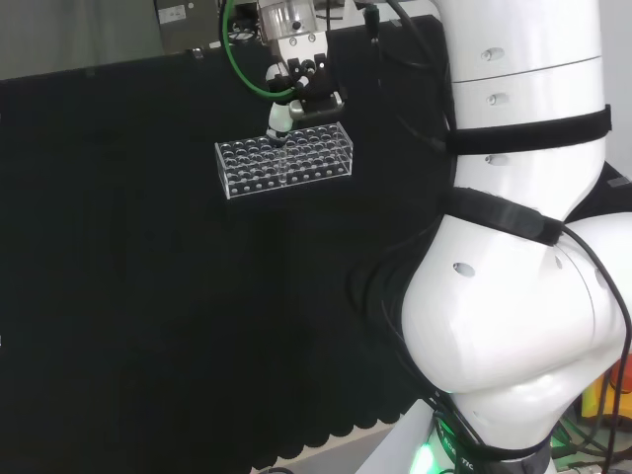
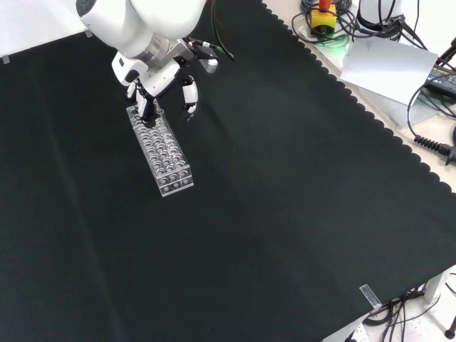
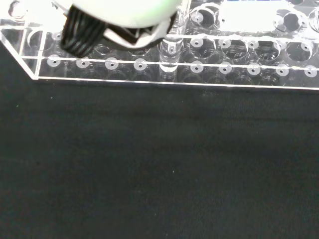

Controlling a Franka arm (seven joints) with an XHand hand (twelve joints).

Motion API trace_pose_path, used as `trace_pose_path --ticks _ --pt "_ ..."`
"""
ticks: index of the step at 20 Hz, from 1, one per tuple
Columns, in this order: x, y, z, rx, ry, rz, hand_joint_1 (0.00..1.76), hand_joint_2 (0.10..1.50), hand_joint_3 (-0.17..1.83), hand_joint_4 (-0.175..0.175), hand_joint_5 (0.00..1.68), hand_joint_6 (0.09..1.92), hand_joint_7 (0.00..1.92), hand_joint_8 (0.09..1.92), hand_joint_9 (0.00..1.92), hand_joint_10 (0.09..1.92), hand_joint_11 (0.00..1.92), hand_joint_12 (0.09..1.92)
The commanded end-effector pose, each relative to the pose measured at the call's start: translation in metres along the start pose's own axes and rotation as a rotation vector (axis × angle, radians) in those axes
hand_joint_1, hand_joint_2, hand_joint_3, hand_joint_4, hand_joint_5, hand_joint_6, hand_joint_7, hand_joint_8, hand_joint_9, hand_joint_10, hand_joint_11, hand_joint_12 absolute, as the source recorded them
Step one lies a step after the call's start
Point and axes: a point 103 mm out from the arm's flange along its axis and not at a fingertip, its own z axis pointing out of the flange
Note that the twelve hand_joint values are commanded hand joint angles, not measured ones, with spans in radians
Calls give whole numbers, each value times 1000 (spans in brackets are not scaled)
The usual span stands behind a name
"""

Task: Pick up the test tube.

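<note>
Directly under hand (image 1: pixel 296 94), test tube (image 3: pixel 170 52) upright in clear rack (image 1: pixel 296 170)

Black cloth (image 2: pixel 271 214) with a scalloped edge covers the bench; at the front view's upper right lie a grey sheet (image 2: pixel 385 71), tangled cables (image 2: pixel 427 142) and a yellow-and-red button box (image 2: pixel 323 18).

A clear test tube (image 3: pixel 170 52) stands upright in a clear rack (image 1: pixel 286 166) of many holes, in the row along one long edge. The rack lies flat on the black cloth (image 2: pixel 271 199), far side in the head view.
</note>
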Motion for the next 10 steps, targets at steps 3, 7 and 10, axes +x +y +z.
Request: trace_pose_path --ticks 3,7,10 --pt "1 8 -1 -41 1 21 1036 562 712 -62 690 688 981 739 868 690 409 1451" --pt "3 17 -1 -67 44 51 1052 571 707 -71 797 678 1136 689 995 628 486 1416" --pt "7 25 -1 -85 64 62 1074 575 706 -80 843 663 1204 653 1051 605 516 1399"
